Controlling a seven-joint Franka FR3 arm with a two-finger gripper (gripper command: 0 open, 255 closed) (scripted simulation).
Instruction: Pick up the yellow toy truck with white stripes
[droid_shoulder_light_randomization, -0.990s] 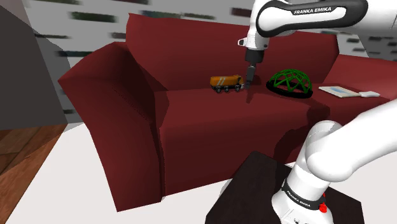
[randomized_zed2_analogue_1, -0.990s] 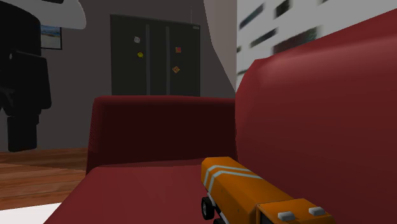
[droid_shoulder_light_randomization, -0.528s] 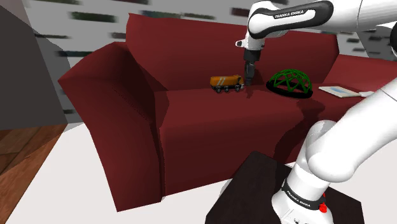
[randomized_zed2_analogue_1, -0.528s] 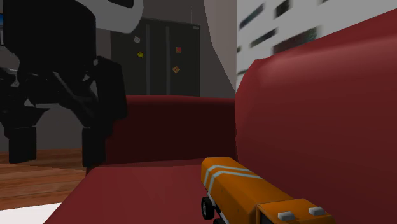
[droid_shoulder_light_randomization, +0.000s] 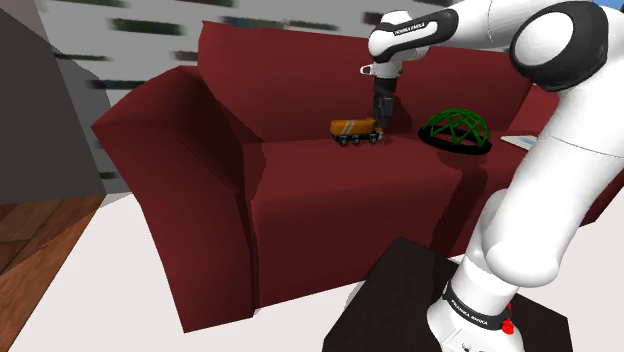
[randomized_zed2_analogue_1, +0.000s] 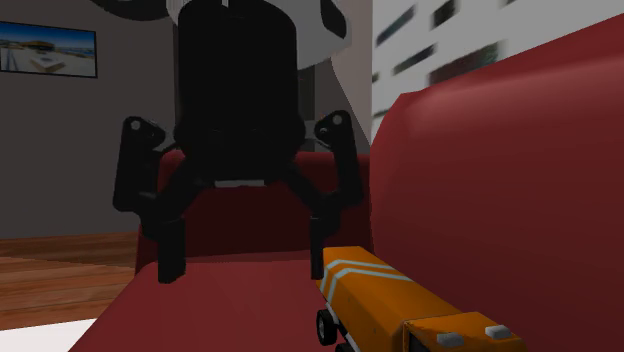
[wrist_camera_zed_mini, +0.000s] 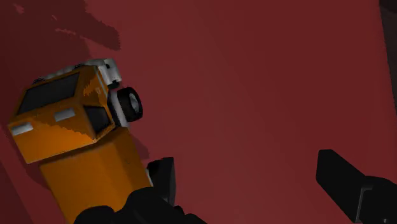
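My claw (wrist_camera_zed_mini: 253, 184) hangs wide open beside the truck (wrist_camera_zed_mini: 70, 127); I must centre over its body before closing.

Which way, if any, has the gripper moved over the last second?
Yes. In the shoulder view the gripper has shifted left, away from the green dome and closer to the orange toy truck.
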